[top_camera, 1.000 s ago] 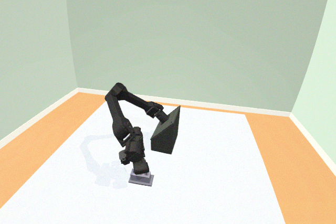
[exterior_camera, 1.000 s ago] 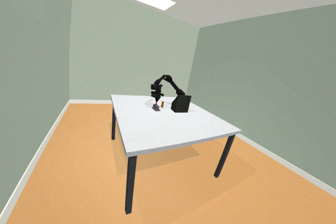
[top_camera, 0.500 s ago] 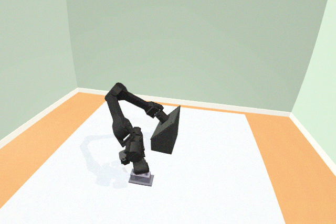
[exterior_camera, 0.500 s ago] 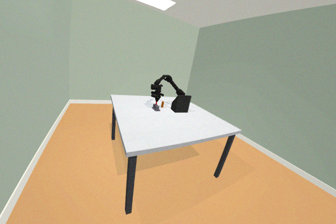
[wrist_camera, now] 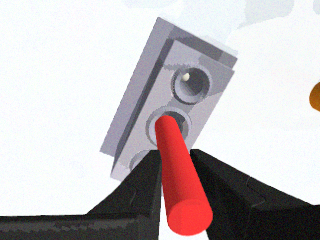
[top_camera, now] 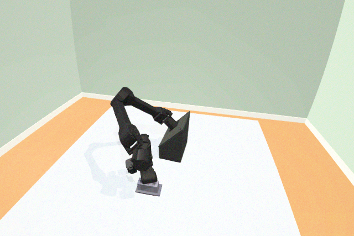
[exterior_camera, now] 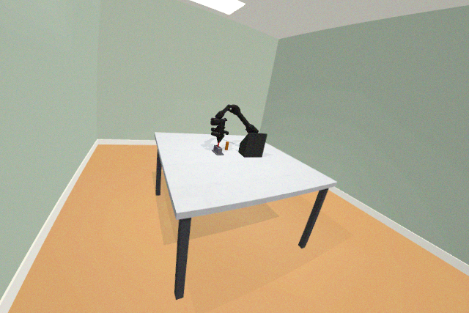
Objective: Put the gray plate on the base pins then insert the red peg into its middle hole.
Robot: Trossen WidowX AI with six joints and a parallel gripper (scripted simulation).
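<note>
The gray plate (wrist_camera: 200,107) (top_camera: 156,186) (exterior_camera: 218,151) lies flat on the wider gray base (wrist_camera: 137,95) (top_camera: 142,190). A pale pin tip shows in its far hole (wrist_camera: 186,77). My gripper (wrist_camera: 174,158) (top_camera: 148,180) (exterior_camera: 218,141) is shut on the red peg (wrist_camera: 179,172), which points down with its lower end in the plate's middle hole (wrist_camera: 176,118). The near hole is partly hidden by my fingers. In the top view the gripper hangs low over the plate and hides the peg.
An orange cylinder (wrist_camera: 315,96) (exterior_camera: 226,145) stands on the white table (exterior_camera: 234,177) (top_camera: 223,187) to the right of the base. The arm's dark wedge-shaped mount (top_camera: 175,139) (exterior_camera: 253,145) stands behind.
</note>
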